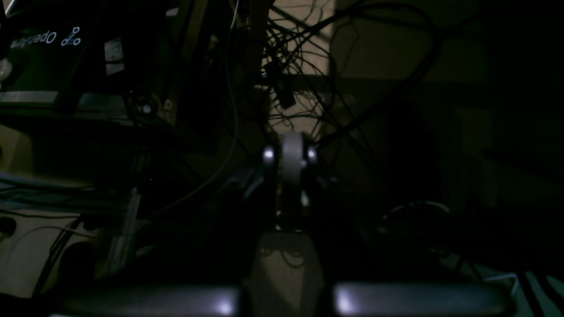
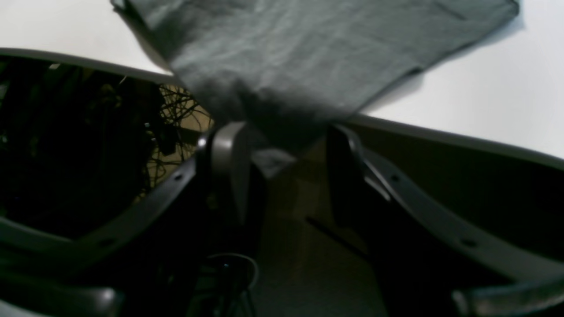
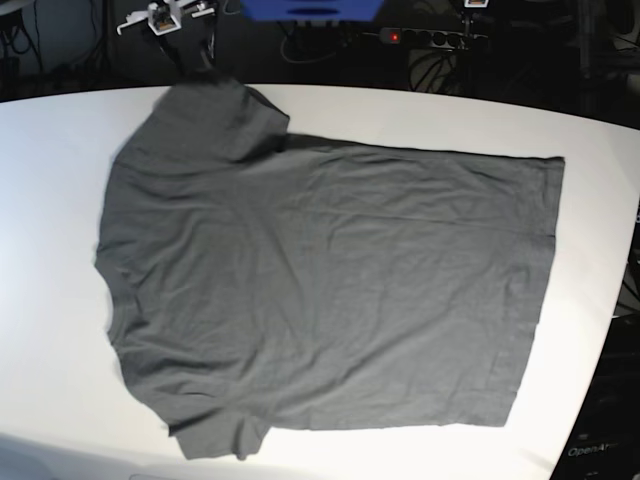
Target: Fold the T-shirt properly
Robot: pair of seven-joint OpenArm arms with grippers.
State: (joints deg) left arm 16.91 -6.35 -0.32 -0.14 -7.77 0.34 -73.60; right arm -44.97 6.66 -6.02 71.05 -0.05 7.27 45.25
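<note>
The dark grey T-shirt [image 3: 320, 290] lies spread flat on the white table [image 3: 50, 200], with its sleeves at the left of the base view. Both grippers show at the top edge of that view. In the right wrist view a corner of the T-shirt [image 2: 308, 57] hangs over the table's rim [image 2: 462, 138]. My right gripper [image 2: 284, 132] sits above table height, just past the rim, open, and the fabric tip dangles between its two fingers [image 2: 229, 163] without being clamped. My left gripper [image 1: 291, 154] appears in the dark left wrist view, fingers pressed together, shut on nothing and away from the shirt.
A tangle of cables [image 1: 299, 57] and a black panel labelled OpenArm [image 1: 39, 39] fill the dim space ahead of the left gripper. Behind the table's far edge are a power strip [image 3: 420, 37] and a blue object [image 3: 310, 8].
</note>
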